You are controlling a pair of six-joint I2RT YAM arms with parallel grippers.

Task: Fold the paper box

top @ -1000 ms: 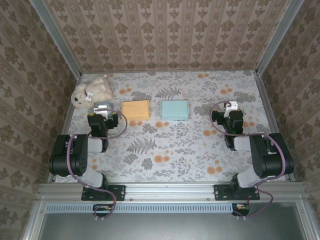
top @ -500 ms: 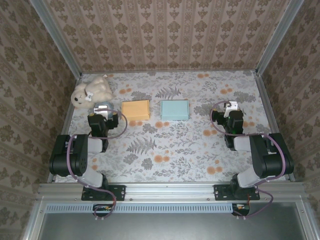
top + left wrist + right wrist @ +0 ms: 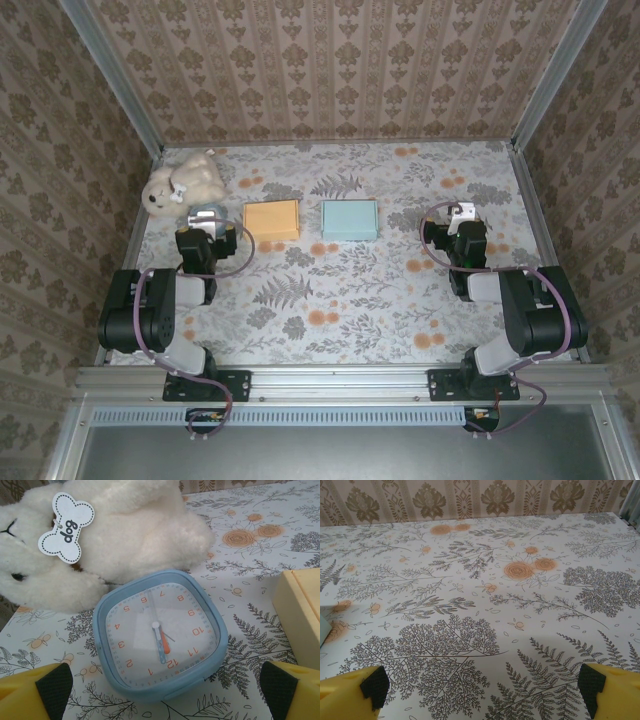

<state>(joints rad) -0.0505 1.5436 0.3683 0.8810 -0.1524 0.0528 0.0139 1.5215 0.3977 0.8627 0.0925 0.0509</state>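
- Orange paper box (image 3: 271, 219) lies just right of the spread, empty left hand (image 3: 205, 220); right hand (image 3: 461, 218) equally spread.
- Left wrist view adds a "dog" tag (image 3: 66, 526) above the clock (image 3: 157, 635).

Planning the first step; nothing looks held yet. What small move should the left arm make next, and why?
Probably shift the left gripper right, toward the orange box. Its fingers stand open and empty, facing the blue clock, and the box lies just to the right of the clock, untouched. Which of the two boxes is meant I cannot tell.
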